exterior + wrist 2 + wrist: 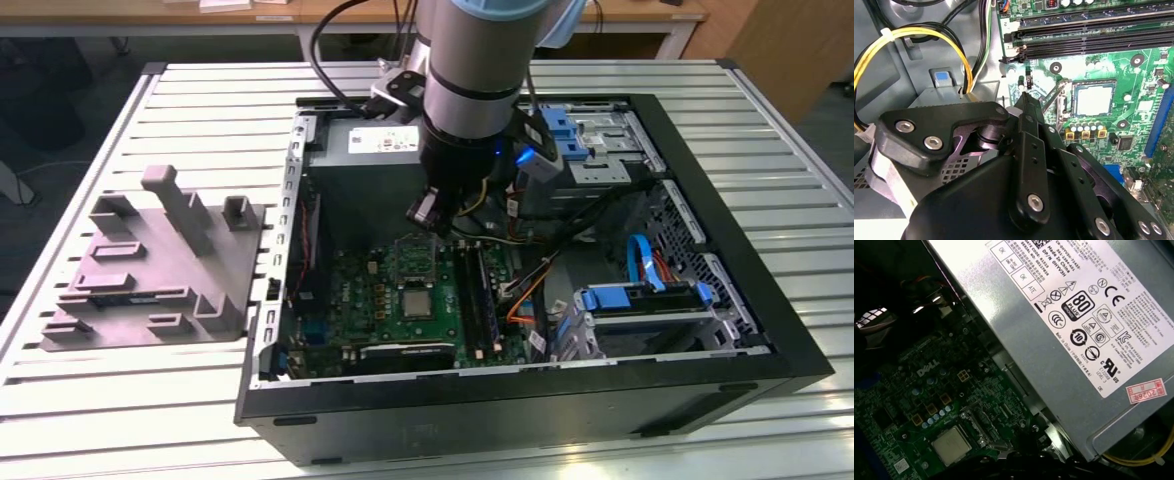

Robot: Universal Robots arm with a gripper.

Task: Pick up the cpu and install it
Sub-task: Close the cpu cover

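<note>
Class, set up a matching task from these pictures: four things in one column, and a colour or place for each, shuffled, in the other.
Things:
1. cpu
2. moulded tray
3. looped cable
4. power supply

Descriptions:
A. yellow
B. grey, on the slatted table outside the case
C. silvery square lying in the socket on the green board
D. metal box bearing a white label

Pairs: 1-C, 2-B, 3-A, 4-D

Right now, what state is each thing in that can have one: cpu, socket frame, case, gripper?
cpu: lying flat in its socket on the motherboard, metal top up.
socket frame: swung open, not clamped over the chip.
computer case: on its side, panel off, inside exposed.
gripper: above the board near the socket, holding nothing visible.
</note>
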